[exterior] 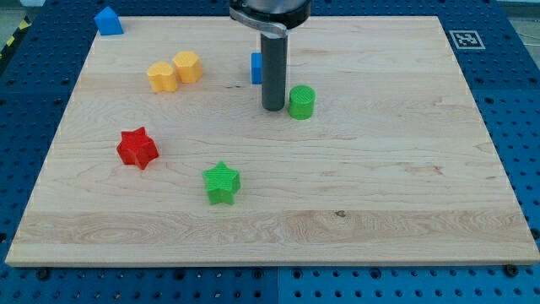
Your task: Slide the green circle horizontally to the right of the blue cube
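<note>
The green circle (301,102) stands on the wooden board, right of centre near the view's top. My tip (272,108) rests on the board just to its left, almost touching it. The blue cube (256,68) is up and to the left of the green circle, partly hidden behind the rod.
A yellow block (162,77) and a yellow hexagon-like block (187,66) sit at upper left. A blue house-shaped block (108,21) is at the top left corner. A red star (137,148) and a green star (222,182) lie lower left. A marker tag (466,39) is at top right.
</note>
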